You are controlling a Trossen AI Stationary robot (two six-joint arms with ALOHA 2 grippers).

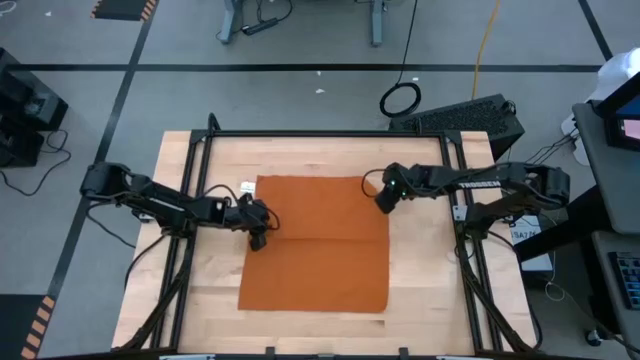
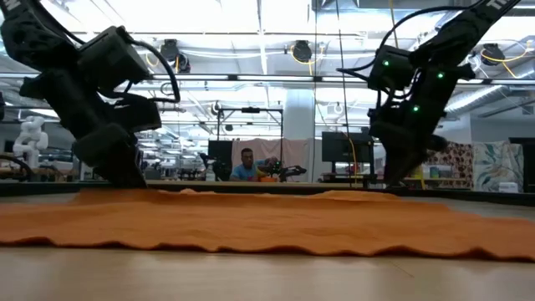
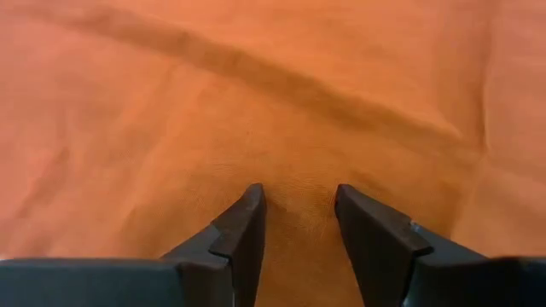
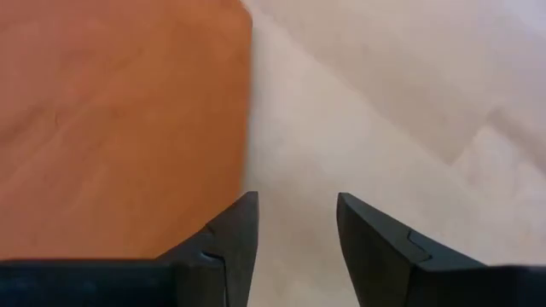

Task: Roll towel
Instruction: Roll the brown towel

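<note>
One towel [image 1: 318, 243], rust-orange, lies spread flat on the wooden table [image 1: 430, 290], with a crease running across its middle from left to right. One small white tag [image 1: 245, 186] shows just off its far left corner. Two dark arms are down at the cloth, one at each side edge. The left gripper [image 1: 258, 238] sits on the towel's left edge near the crease; in its wrist view the two fingers [image 3: 243, 234] stand a little apart with orange fabric lying flat between the tips, so it is not pinching the towel. The right gripper [image 1: 383, 203] is at the towel's right edge, toward the far corner; its two fingers [image 4: 235, 230] are spread, with the towel's edge beside one tip and bare wood between them. One person [image 2: 246, 166] sits far off in the room behind the table.
</note>
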